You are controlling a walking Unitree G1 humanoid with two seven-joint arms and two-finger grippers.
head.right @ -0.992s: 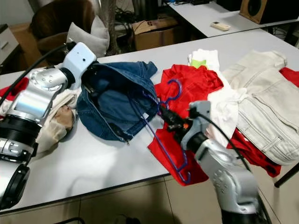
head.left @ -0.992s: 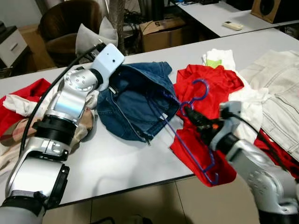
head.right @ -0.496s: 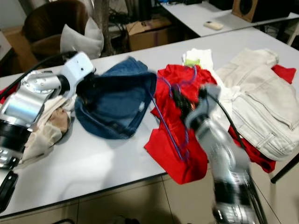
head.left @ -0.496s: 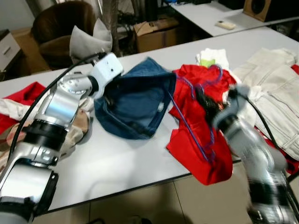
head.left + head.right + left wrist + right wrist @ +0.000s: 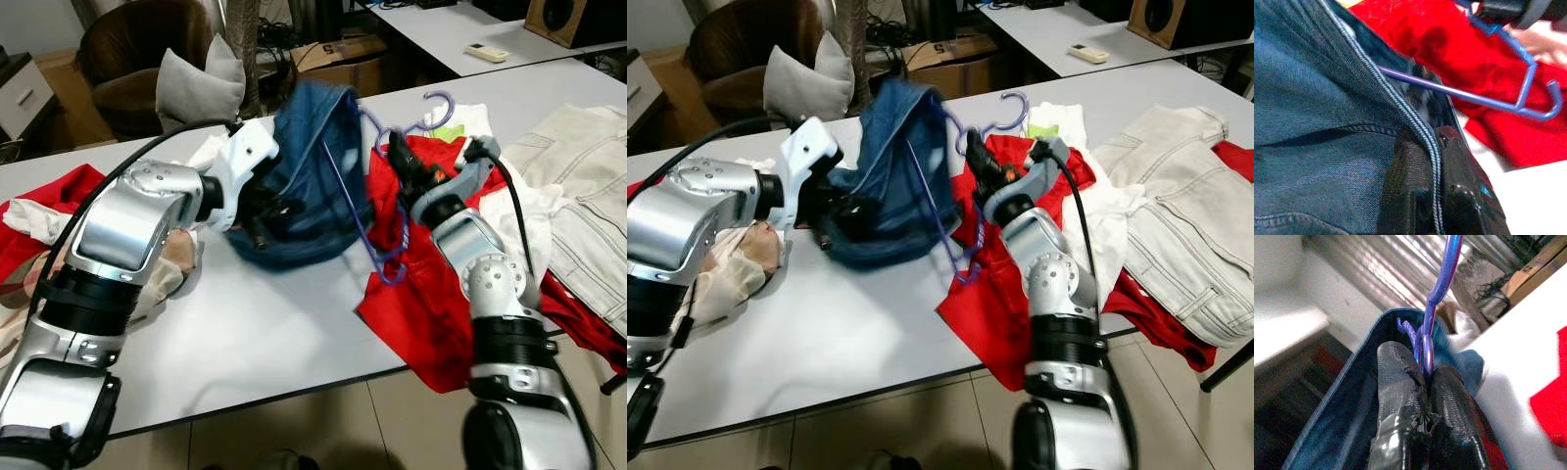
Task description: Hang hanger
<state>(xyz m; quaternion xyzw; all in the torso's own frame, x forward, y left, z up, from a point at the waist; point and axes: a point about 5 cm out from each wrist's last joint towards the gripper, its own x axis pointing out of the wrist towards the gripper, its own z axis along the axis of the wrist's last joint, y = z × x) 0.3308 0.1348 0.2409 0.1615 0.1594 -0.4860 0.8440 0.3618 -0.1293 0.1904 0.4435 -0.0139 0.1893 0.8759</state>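
The two arms work together so that the blue hanger (image 5: 377, 186) can go inside the denim garment (image 5: 313, 176); this is probably why the cloth is lifted off the desk (image 5: 255, 333) and kept stretched.

Near the robot, at about 9 o'clock in the head view, the left arm is bent at the elbow and reaches across toward the centre. Its left end effector (image 5: 257, 217) is closed on the edge of the denim garment: in the wrist view the two fingers (image 5: 1410, 196) pinch a seam of the denim between them. This grip seems to keep the opening of the garment open and steady.

A little farther, at about 2 o'clock, the right arm stands almost upright from the desk edge, the forearm pointing up and to the centre. The right end effector (image 5: 400, 162) is closed on the hanger just below the hook, and the fingers (image 5: 1400, 396) press together on the thin blue rod. The hanger is raised and tilted, its hook at 12 o'clock, one shoulder already in the denim, the lower bar hanging above the red cloth (image 5: 431, 313).

Farther away lie a pale jacket (image 5: 578, 196) and a grey pillow (image 5: 201, 88).
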